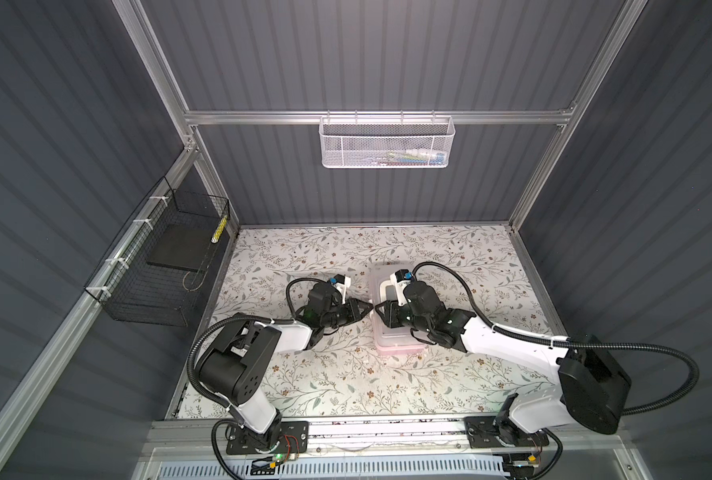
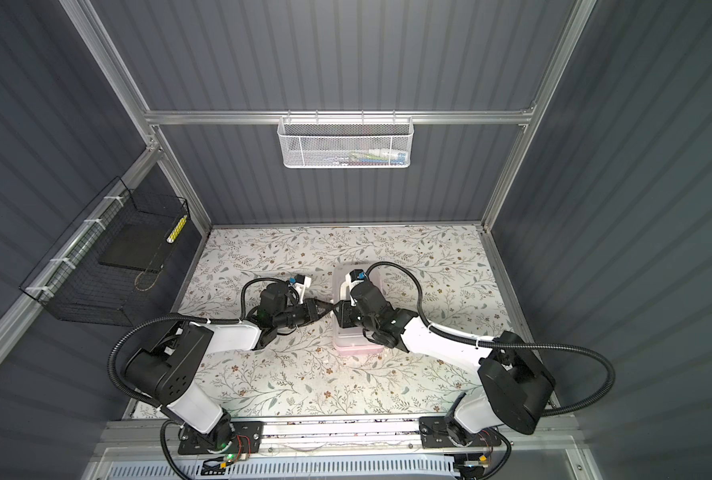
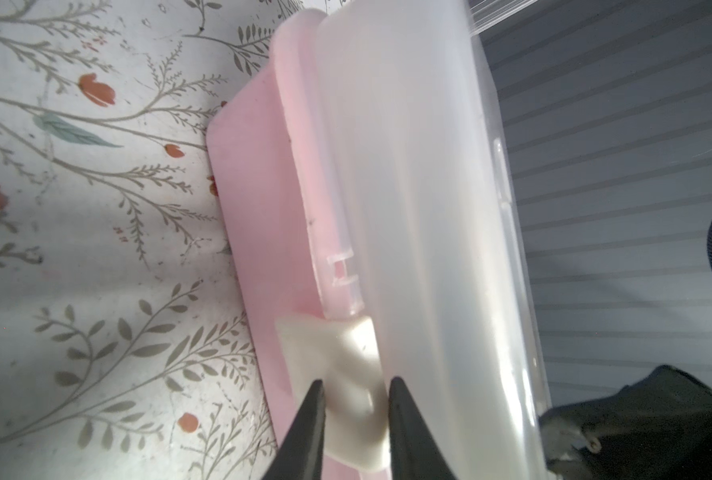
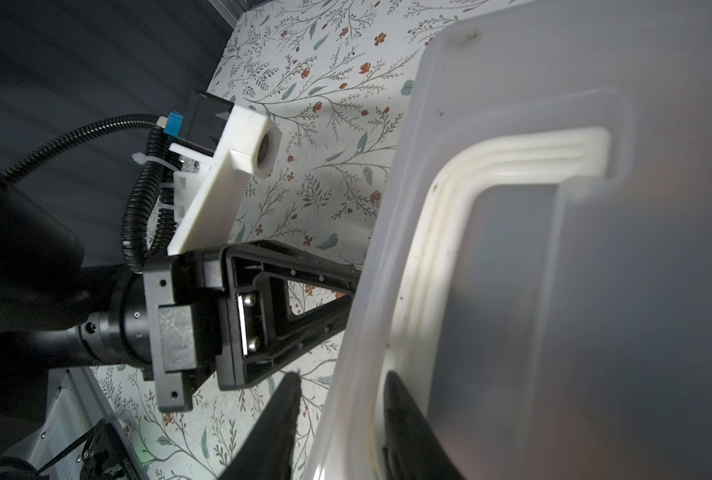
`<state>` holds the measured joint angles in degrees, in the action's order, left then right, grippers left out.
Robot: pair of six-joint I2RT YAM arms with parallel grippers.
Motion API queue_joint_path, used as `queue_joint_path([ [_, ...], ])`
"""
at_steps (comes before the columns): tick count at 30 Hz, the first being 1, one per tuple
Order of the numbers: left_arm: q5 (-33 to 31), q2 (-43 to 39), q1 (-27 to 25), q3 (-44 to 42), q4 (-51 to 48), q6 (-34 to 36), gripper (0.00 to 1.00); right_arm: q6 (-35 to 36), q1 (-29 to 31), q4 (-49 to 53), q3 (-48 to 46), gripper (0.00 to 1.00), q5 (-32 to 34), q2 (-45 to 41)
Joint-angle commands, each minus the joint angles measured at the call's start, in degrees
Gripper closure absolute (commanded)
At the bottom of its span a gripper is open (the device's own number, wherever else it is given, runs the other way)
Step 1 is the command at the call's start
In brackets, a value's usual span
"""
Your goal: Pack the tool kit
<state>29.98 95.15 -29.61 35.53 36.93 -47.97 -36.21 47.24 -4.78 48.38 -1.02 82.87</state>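
Floral tabletop (image 1: 449,257): left gripper (image 3: 356,384) nips white latch (image 3: 337,353); right gripper (image 4: 341,376) seemingly clamps lid (image 4: 595,291).

The floral-patterned table (image 1: 325,386) carries the closed pink box (image 1: 395,343).

Low and inward, left arm (image 1: 287,337) and right arm (image 1: 485,337) reach nearly tip to tip: left end effector (image 3: 356,384) nipped onto the white latch (image 3: 337,353), right end effector (image 4: 341,376) jaws narrowly parted.
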Motion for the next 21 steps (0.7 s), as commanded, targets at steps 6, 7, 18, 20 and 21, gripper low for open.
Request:
queue_joint_path([
  [6, 1.8, 2.6, -2.3, 0.3, 3.0, -1.2, 0.71, -1.6, -0.1, 7.9, -2.0, 0.64, -1.4, 3.0],
  [7, 1.8, 2.3, -2.3, 0.4, 2.7, -1.1, 0.70, -1.6, -0.1, 8.0, -2.0, 0.64, -1.3, 2.9],
  [18, -10.6, -9.9, -2.3, 1.6, -13.6, 6.3, 0.35, 1.7, -0.4, 12.5, 1.2, 0.63, 1.7, -0.2],
  [20, -14.1, -12.1, -2.3, 2.3, -16.1, 7.9, 0.30, 2.6, -0.8, 13.4, 2.1, 0.63, 2.2, -1.1],
  [21, -15.4, -13.2, -2.2, 2.7, -17.7, 8.7, 0.25, 3.0, -1.1, 13.8, 2.5, 0.63, 2.2, -1.7],
])
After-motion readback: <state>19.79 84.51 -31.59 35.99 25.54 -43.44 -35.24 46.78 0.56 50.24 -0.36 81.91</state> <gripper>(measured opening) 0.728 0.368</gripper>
